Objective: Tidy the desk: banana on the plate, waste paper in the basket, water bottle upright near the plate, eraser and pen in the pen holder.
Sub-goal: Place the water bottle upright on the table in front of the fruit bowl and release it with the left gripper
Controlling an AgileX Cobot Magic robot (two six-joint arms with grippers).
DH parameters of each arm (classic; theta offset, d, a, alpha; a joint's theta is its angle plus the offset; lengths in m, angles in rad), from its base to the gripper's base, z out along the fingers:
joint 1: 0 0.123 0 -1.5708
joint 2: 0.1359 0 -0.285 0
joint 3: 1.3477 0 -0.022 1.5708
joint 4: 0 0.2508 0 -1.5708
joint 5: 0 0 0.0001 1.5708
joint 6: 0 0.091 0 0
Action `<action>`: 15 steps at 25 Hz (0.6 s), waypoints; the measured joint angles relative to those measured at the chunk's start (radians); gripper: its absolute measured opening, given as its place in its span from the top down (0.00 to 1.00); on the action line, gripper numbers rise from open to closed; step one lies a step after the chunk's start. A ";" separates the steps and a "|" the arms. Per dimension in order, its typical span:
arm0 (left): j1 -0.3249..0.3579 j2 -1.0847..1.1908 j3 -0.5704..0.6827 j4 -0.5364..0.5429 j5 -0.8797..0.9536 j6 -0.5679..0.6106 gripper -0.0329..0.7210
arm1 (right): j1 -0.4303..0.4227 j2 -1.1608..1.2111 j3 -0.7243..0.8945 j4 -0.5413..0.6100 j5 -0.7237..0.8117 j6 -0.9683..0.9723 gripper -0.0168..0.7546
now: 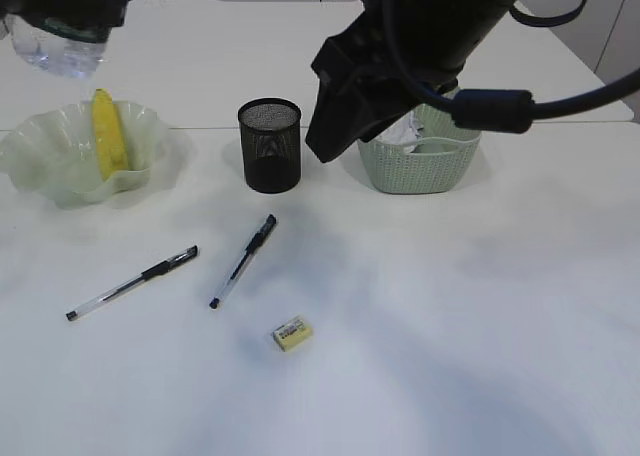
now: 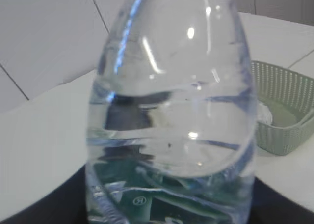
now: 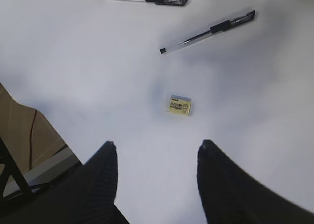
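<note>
At the far left of the exterior view the left gripper [image 1: 62,21] hangs in the air above the plate [image 1: 40,161], its jaws about half apart and filled by the water bottle [image 1: 58,48]; the left wrist view shows little but the clear bottle wall, so the fingers themselves are hidden. The banana [image 1: 108,134] already lies in the plate. Further right on the desk [image 1: 450,306] lie two pens — the left pen [image 1: 132,283] and the middle pen [image 1: 243,260], both slanting up to the right — with the eraser [image 1: 291,332] just in front of them and the pen holder [image 1: 269,144] standing behind. The waste paper [image 1: 402,132] sits in the basket [image 1: 418,161]. The right gripper [image 3: 157,157] hovers half open and empty; in its wrist view the eraser lies straight ahead of the fingertips, between their lines, so this arm looks the nearer one for it; the bottle, I judge, wants setting down upright beside the plate.
</note>
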 joint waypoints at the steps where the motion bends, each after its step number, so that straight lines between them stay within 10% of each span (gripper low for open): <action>1: 0.022 0.000 0.000 0.000 0.008 -0.026 0.44 | 0.000 0.000 0.000 0.000 0.000 0.001 0.47; 15: 0.238 -0.101 0.060 0.000 0.058 -0.082 0.44 | 0.000 0.000 0.000 -0.011 0.008 0.029 0.47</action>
